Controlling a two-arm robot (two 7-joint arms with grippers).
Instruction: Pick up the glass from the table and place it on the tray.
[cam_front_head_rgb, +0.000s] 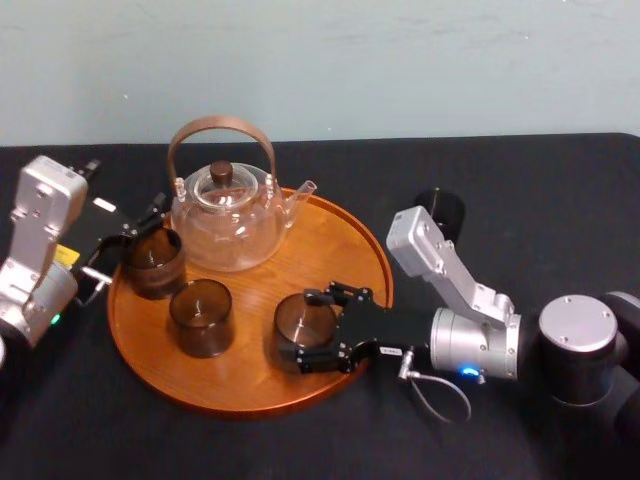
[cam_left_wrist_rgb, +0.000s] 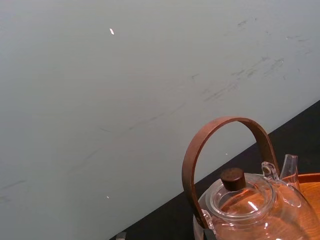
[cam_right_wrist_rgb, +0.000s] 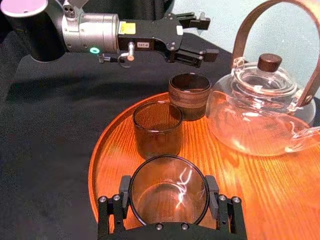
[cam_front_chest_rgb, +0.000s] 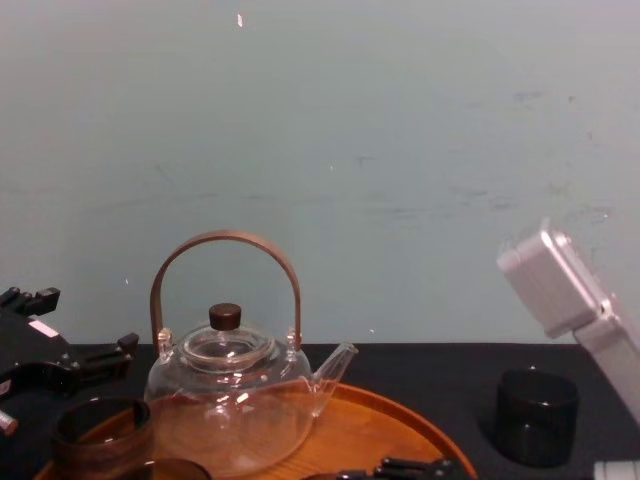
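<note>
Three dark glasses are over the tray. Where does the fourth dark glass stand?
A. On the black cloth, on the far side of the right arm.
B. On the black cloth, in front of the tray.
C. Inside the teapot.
A: the fourth glass stands on the table, on its black cloth beyond the right arm, apart from the tray.

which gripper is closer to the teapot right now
Left. The left gripper hangs open just to the left of the teapot, by the rear glass at the left edge of the tray. The right gripper is farther off at the tray's front, clamped on the front glass.
</note>
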